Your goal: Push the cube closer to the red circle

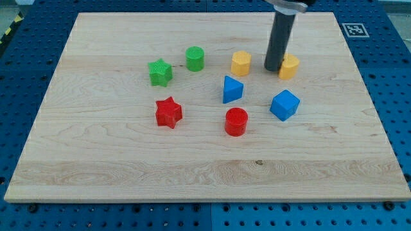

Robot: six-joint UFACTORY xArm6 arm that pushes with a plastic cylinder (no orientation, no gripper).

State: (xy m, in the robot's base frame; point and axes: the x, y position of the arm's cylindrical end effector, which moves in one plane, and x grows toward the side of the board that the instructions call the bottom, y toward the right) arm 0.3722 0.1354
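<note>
The blue cube [284, 105] sits on the wooden board at the right of the middle. The red circle [236, 121], a short red cylinder, stands to its lower left, a small gap apart. My tip [273, 68] rests on the board near the view's top, above the blue cube and touching or nearly touching the left side of a yellow block [288, 66]. The dark rod rises from it out of the view's top.
A second yellow block [241, 63] lies left of my tip. A blue triangular block [232, 89] sits above the red circle. A red star [169, 112], a green star [160, 72] and a green cylinder [194, 58] lie on the left half.
</note>
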